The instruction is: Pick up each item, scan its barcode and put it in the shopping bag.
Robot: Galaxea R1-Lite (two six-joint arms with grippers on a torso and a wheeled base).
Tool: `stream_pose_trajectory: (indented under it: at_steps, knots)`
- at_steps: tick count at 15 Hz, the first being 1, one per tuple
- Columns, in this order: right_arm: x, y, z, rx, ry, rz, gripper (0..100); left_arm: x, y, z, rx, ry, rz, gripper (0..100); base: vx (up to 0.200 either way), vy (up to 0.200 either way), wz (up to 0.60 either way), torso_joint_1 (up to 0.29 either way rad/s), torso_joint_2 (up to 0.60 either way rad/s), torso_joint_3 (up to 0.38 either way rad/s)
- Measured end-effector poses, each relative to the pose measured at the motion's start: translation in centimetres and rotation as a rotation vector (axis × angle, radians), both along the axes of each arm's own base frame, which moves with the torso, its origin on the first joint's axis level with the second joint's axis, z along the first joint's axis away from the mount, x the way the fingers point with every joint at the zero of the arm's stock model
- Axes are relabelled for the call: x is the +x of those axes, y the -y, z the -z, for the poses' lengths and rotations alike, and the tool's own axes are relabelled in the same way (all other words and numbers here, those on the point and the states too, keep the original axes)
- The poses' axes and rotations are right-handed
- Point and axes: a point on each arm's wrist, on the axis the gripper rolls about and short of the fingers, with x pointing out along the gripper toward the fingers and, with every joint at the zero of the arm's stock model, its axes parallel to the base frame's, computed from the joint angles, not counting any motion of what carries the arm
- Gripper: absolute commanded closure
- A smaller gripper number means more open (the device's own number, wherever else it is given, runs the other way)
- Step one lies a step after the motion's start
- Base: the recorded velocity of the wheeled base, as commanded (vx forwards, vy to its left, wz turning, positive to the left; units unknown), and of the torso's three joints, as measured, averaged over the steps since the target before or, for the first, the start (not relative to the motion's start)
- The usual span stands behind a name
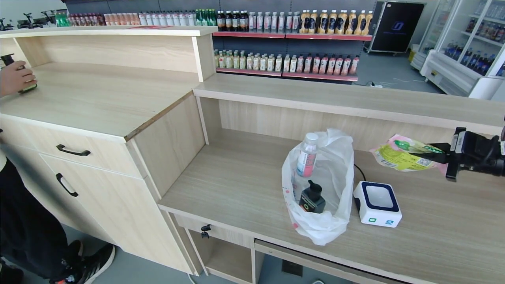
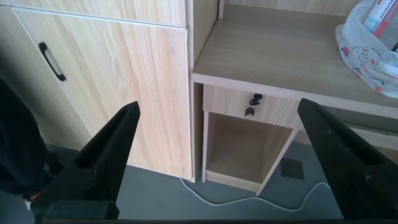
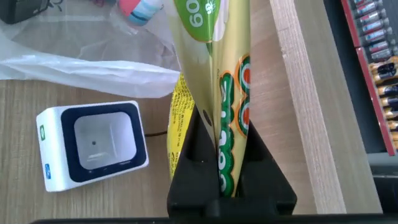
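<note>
My right gripper (image 1: 428, 154) is shut on a yellow-green and pink snack bag (image 1: 398, 155), held in the air to the right of the shopping bag and behind the scanner. In the right wrist view the snack bag (image 3: 217, 81) is pinched edge-on between the black fingers (image 3: 193, 146). The white barcode scanner (image 1: 377, 203) sits on the counter just right of the white shopping bag (image 1: 321, 185), which holds a clear bottle with a pink label (image 1: 307, 156) and a black bottle (image 1: 312, 197). My left gripper (image 2: 217, 155) is held open above table height in front of the cabinet, off the counter.
A raised wooden counter (image 1: 98, 98) stands to the left, where a person's hand (image 1: 15, 77) holds a dark object. A back ledge (image 1: 347, 98) runs behind the work surface (image 1: 236, 181). Drink shelves (image 1: 288, 35) stand behind. A black cable (image 1: 360, 171) leads from the scanner.
</note>
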Motion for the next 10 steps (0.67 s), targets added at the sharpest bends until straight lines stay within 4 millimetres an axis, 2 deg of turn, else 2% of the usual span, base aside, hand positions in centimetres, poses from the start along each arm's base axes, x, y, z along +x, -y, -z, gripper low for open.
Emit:
stream_pose_trajectory:
  at_steps: [5,10]
  knots:
    - [2.2,-1.8,1.6,-0.030,0.099,-0.115,100,0.0,0.0,0.0,0.000,0.000,0.000,0,0.000,0.000,0.00,0.000,0.00,0.000]
    - [3.0,-1.9,3.3,-0.058,0.098,-0.146,100,0.0,0.0,0.0,0.000,0.000,0.000,0,0.000,0.000,0.00,0.000,0.00,0.000]
